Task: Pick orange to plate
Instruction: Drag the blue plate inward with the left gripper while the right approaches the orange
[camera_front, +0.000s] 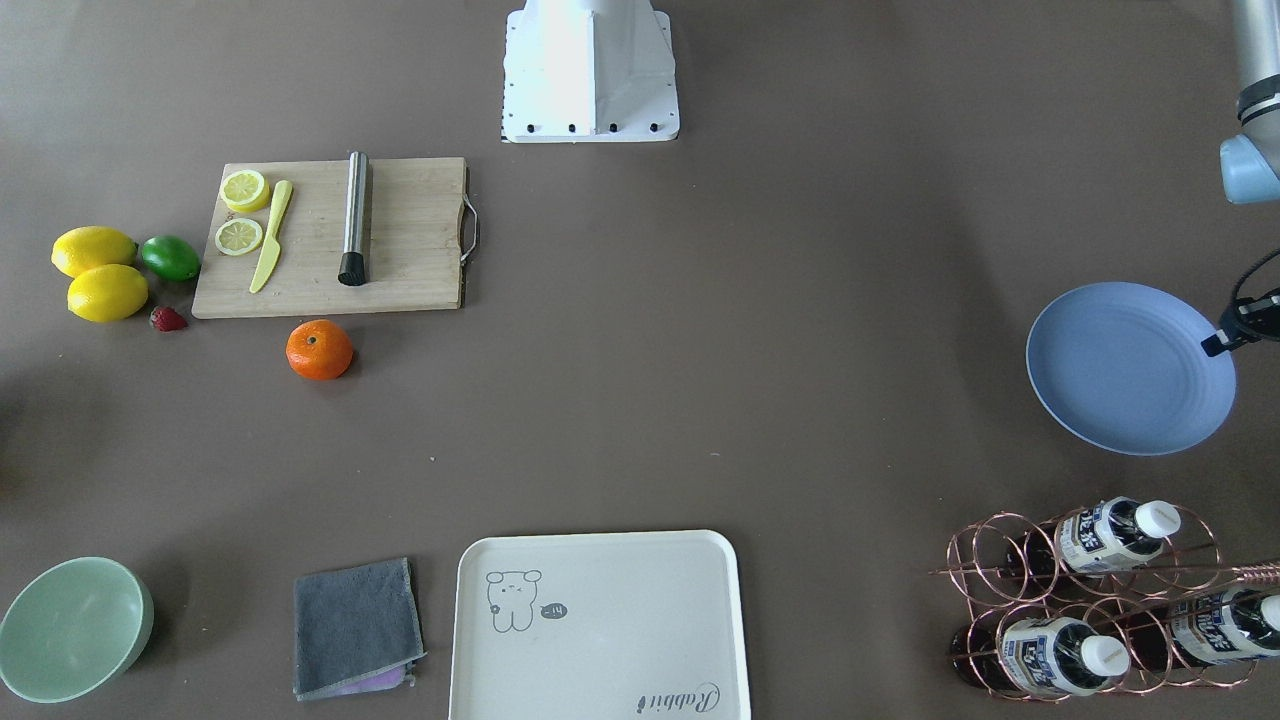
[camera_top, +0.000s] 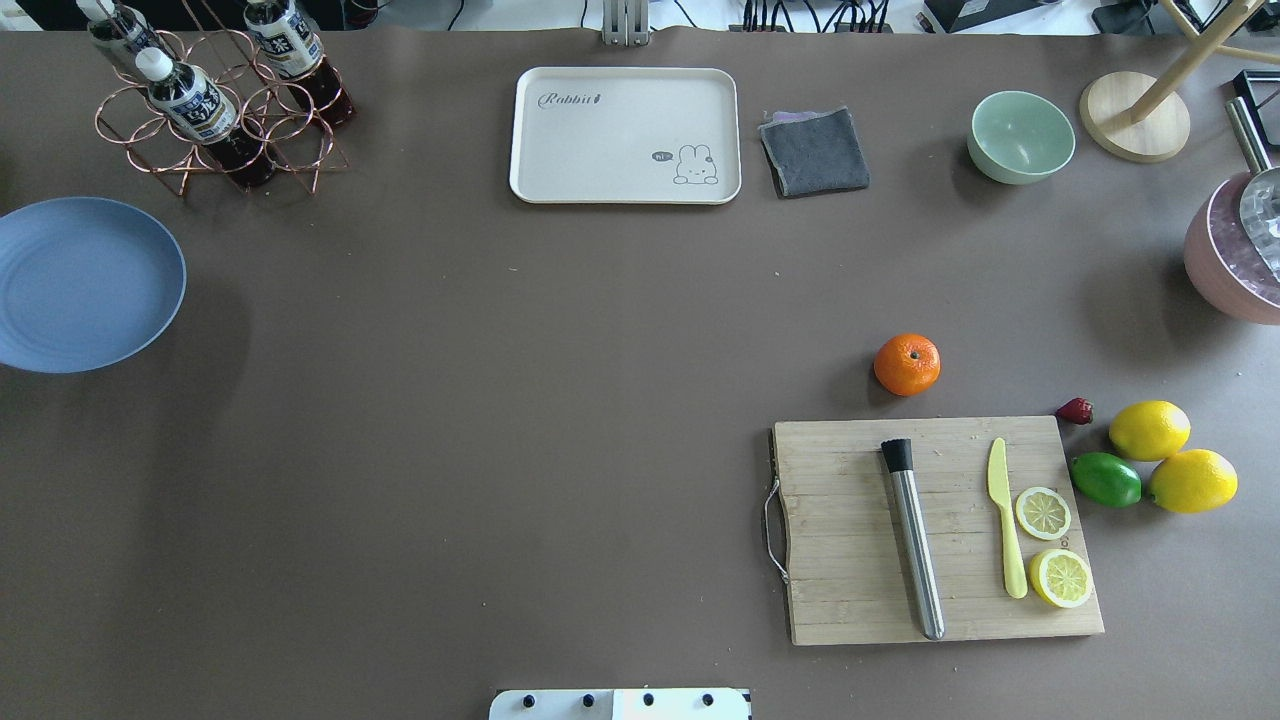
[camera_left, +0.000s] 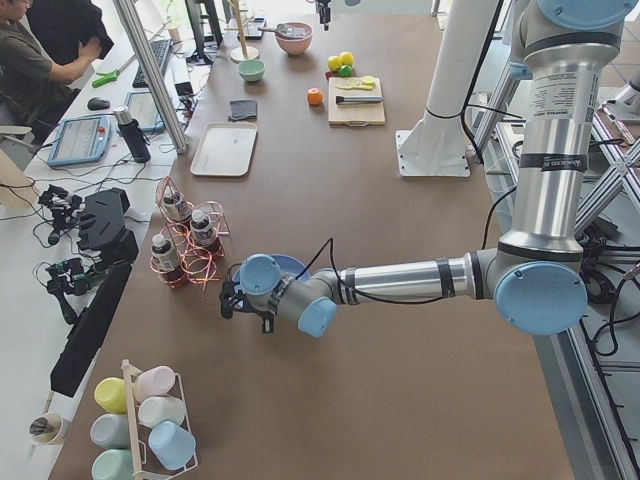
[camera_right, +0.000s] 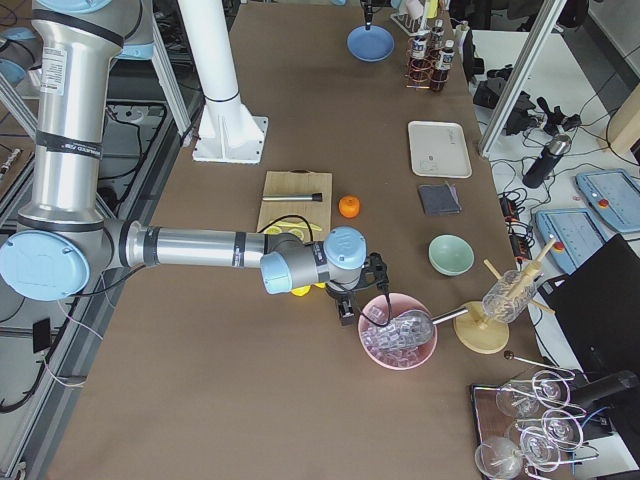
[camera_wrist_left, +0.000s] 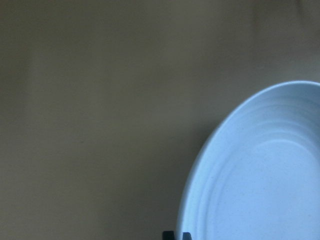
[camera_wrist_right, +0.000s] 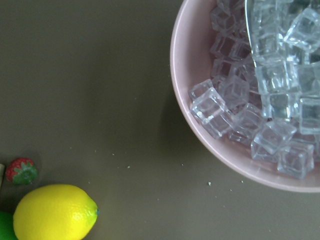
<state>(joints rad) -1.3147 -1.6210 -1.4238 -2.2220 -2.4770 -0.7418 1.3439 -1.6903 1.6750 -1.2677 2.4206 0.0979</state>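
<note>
The orange (camera_top: 907, 364) sits alone on the brown table just beyond the cutting board (camera_top: 935, 530), also seen as the orange (camera_front: 319, 350). The pale blue plate (camera_top: 80, 283) is held up, empty, over the table's far left end. My left gripper (camera_wrist_left: 177, 235) holds the plate's rim (camera_wrist_left: 200, 165); its two dark fingertips stand close together with the rim between them. My right gripper (camera_right: 347, 312) hangs between the lemons and the pink ice bowl (camera_right: 398, 331), far from the orange (camera_right: 349, 207); I cannot tell whether it is open or shut.
Two lemons (camera_top: 1170, 455), a lime (camera_top: 1106, 479) and a strawberry (camera_top: 1075, 410) lie right of the board, which holds a steel rod, yellow knife and lemon slices. A cream tray (camera_top: 625, 135), grey cloth (camera_top: 814, 151), mint bowl (camera_top: 1021, 136) and bottle rack (camera_top: 215, 100) line the far edge.
</note>
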